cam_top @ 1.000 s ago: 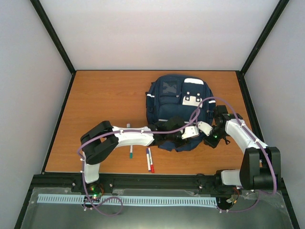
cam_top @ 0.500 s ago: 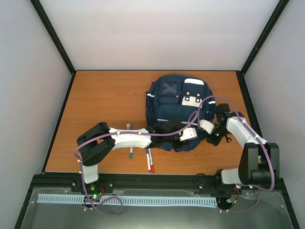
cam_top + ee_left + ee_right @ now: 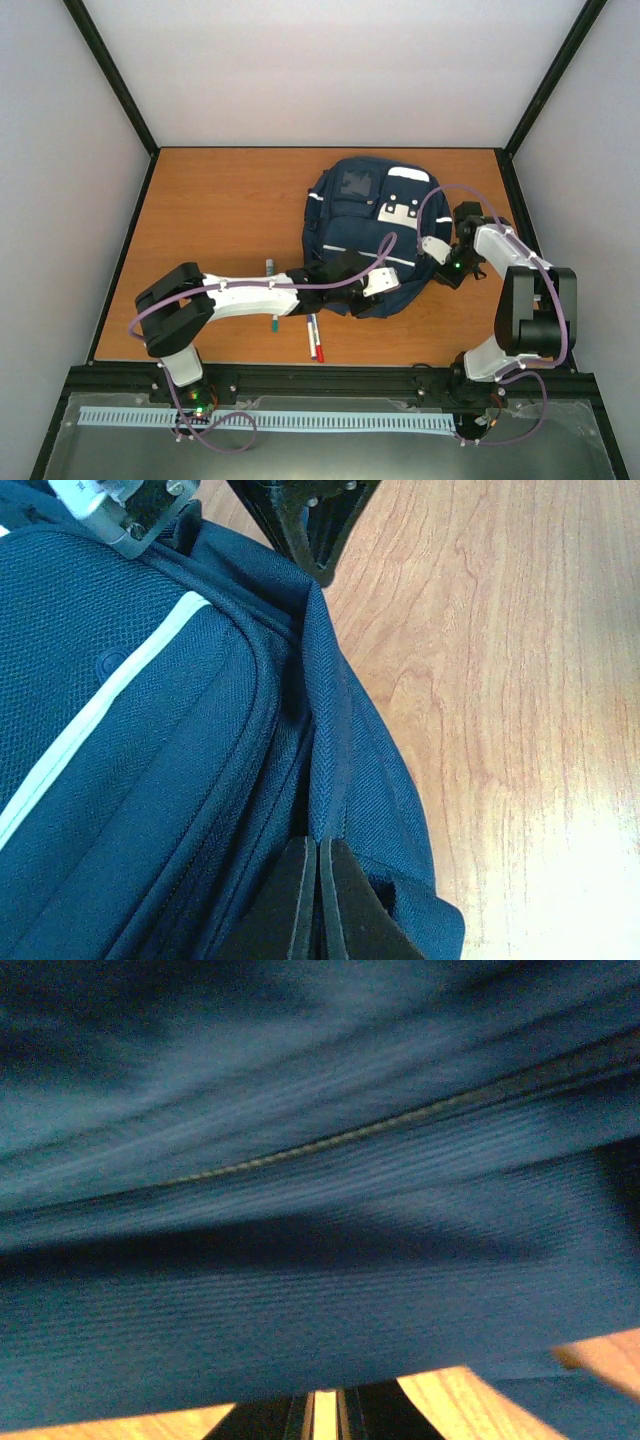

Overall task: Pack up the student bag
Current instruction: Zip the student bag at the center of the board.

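The left tool (image 3: 318,900) has its fingers pressed together on a raised fold of the student bag (image 3: 365,215) at its near edge, probably pulling the cloth taut to expose an opening. The right tool (image 3: 322,1415) sits against the bag's right side, likely pulling its zip open. Only a thin slit shows between its fingers, and I cannot tell whether it grips cloth. One bag lies flat on the worktop (image 3: 220,210) between two tools. Three pens (image 3: 314,335), as far as I can count, lie unpacked just off the bag's near-left corner.
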`<state>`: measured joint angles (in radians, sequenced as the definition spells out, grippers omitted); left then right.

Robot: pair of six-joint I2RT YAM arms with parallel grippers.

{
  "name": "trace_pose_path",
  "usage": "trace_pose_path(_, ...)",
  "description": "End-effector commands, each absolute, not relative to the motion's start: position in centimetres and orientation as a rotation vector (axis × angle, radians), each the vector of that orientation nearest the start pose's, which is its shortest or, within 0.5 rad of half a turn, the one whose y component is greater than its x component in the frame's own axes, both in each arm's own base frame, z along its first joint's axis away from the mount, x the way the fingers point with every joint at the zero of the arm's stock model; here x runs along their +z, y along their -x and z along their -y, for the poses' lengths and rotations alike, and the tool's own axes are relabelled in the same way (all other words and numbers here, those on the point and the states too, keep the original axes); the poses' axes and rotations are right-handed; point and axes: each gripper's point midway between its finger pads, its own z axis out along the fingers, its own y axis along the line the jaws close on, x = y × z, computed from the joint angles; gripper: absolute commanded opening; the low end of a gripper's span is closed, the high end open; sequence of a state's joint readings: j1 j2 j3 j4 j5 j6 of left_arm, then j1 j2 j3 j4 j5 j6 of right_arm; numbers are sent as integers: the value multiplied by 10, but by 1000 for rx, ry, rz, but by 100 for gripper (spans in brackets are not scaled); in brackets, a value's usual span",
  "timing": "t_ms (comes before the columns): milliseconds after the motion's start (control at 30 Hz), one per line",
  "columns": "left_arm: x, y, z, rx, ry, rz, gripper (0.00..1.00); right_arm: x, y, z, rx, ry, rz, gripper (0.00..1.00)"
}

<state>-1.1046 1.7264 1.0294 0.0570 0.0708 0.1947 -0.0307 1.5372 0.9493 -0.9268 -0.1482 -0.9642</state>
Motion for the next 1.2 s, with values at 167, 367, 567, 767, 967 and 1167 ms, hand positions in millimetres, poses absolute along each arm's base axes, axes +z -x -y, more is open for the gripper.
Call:
trace_pose_path(167,148,-205,424,-567,-1350,-1768,1,42,-313,2,65,1313,-2702,3)
trace_pose_path(367,152,-205,425,-574,-1346,-1769,1,41,-340,7,36,1280,-2692,3)
trace_pose_path(567,155,-202,422,-586,-1338,-1769,1,43,-366,15,-2,1221,-2689,3)
trace_pose_path(767,158,-202,421,-590,-1329,-1771,1,39,-377,16,3,1172,-2689,4)
trace_pose_path(967,161,-202,422,-598,-1323,-1767,1,37,-379,20,-6,1116,-2699,15)
trace_pose_path(1167,166,-203,424,-617,-1293,-1782,10,61,-358,10,46,1112,-2662,27)
